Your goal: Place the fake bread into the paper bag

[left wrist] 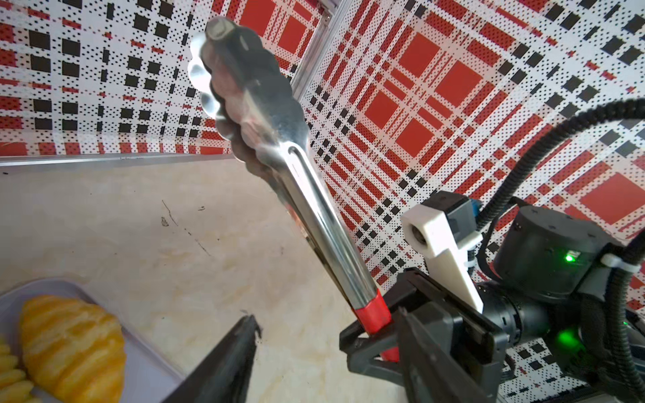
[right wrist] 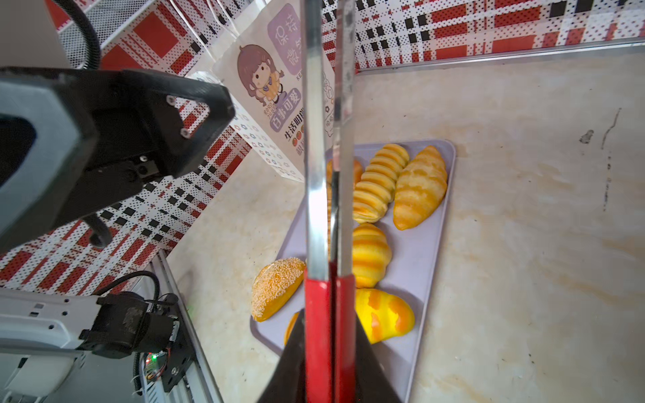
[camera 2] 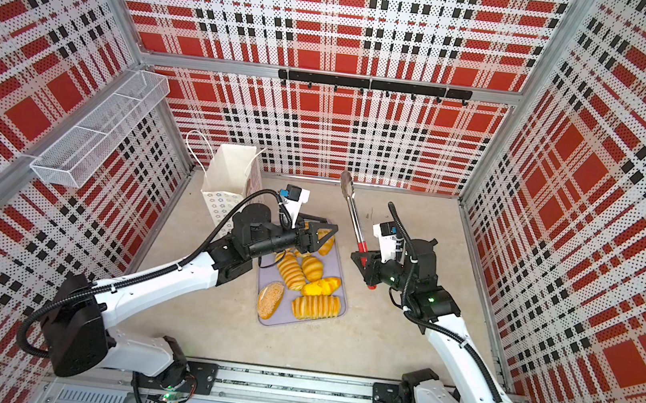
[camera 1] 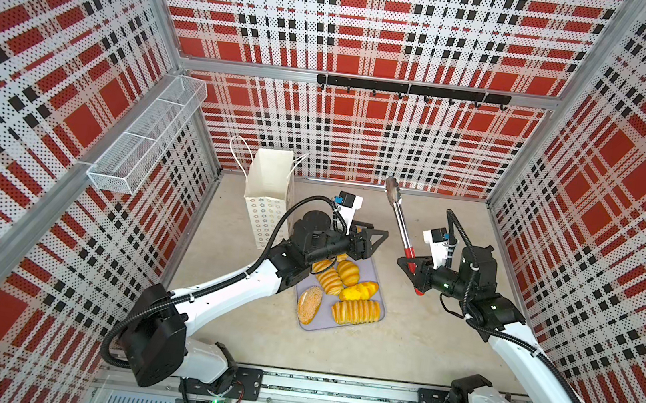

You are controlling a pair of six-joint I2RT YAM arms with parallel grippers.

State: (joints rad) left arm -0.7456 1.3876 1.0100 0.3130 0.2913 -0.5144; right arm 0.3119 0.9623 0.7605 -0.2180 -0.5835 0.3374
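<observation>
A tall white paper carrier bag (camera 1: 268,187) with cord handles and small coloured rings on its narrow side stands upright at the far left of the beige tabletop, close to the back wall. Its inside cannot be seen. Just right of it and nearer lies a flat lavender-grey plastic tray (camera 1: 319,323). This carries the golden-yellow toy breads (camera 1: 330,281), among them a brown seeded oval bun (camera 1: 308,304) at the near left corner and a long ridged loaf (camera 1: 356,311) along the near edge. All the bread in view is on the tray. The left gripper (camera 1: 375,240) hangs over the far end of the tray, right of the bag. In the left wrist view its black fingers (left wrist: 237,349) stand well apart with nothing between them. To the right of the tray, the right gripper (camera 1: 409,265) is clamped tight on the red handle of a pair of long metal tongs (camera 1: 397,216). The tongs are lifted off the table and slant away toward the far wall, their scalloped tips pressed together.
</observation>
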